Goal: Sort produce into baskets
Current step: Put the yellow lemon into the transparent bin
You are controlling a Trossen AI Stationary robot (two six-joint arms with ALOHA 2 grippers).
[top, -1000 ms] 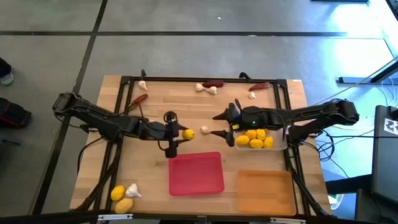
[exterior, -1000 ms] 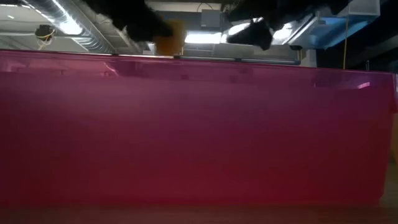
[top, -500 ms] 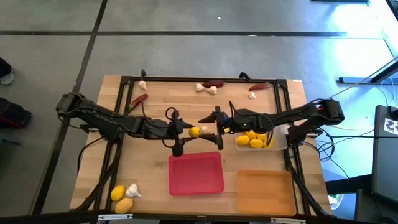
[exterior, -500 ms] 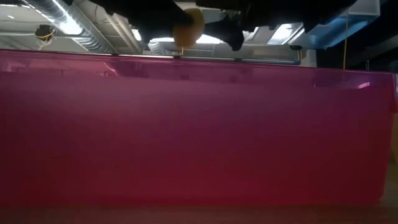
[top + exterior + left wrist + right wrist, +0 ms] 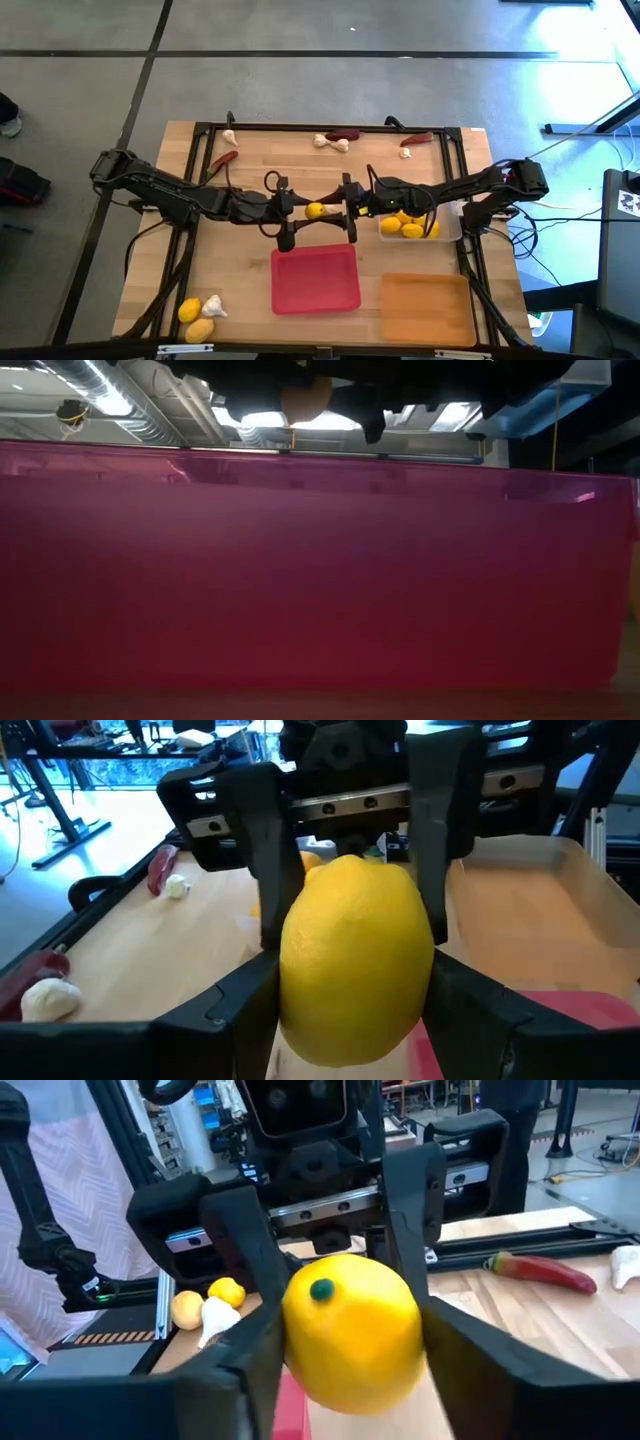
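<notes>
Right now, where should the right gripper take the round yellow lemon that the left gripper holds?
Take the round yellow lemon across its free half, the rounded end with the green stem dot that faces the right gripper, coming in level from the right arm's side. The left gripper clamps the sides of the other half.

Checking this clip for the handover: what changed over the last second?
The left gripper kept holding the lemon near the table's middle, above the red tray. The right gripper swung left from the clear tray to meet it, and both grippers' fingers now bracket the lemon; whether the right has closed is unclear. The trays and the loose lemons, chili peppers and garlic stayed put.
</notes>
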